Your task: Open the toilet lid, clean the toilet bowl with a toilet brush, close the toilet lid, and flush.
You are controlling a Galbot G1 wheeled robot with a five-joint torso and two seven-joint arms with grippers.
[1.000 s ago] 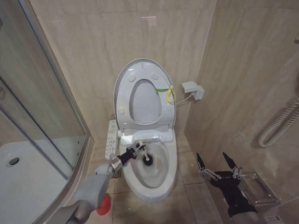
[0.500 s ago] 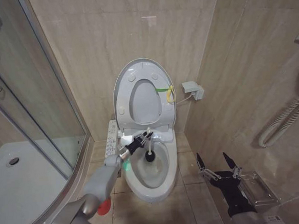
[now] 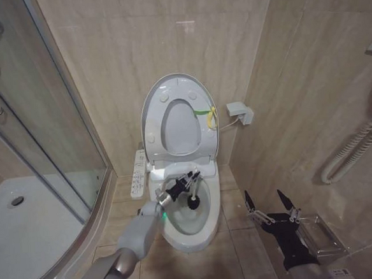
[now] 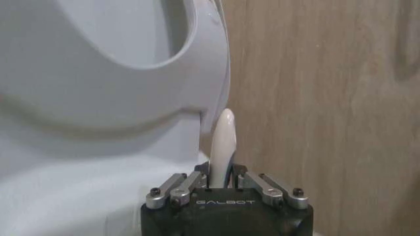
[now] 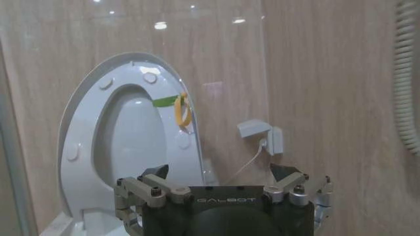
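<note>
Beige glossy tile wraps this narrow bathroom, wall and floor alike, with a curved glass shower door (image 3: 44,124) on the robot's left. Now to the action: the left pincer (image 3: 184,183) is clenched on the thin white stick handle of the toilet brush (image 3: 192,196), and in the left wrist view that smooth, rounded handle tip pokes up between the closed metal fingers (image 4: 187,184). Over the last second the left arm has swung in from the near-left rim and carried the brush further across and toward the back of the toilet bowl (image 3: 173,233), so the dark bristle head now sits down inside the basin, right of centre. That reads as scrubbing well under way, with the bristles working around the ceramic rather than resting in one spot. Moving outward: the bowl is white, elongated and glazed, with a narrow button panel (image 3: 138,173) beside it. Behind it the toilet lid (image 3: 154,94) stands upright against the wall, a shiny oval of plastic with round bumpers and a yellow-green strap (image 3: 206,114) at its edge, the ring-shaped seat raised against it. Closing and flushing are not yet done. The right pincer (image 3: 272,207) hangs parked low on the right, fingers spread, holding nothing.
</note>
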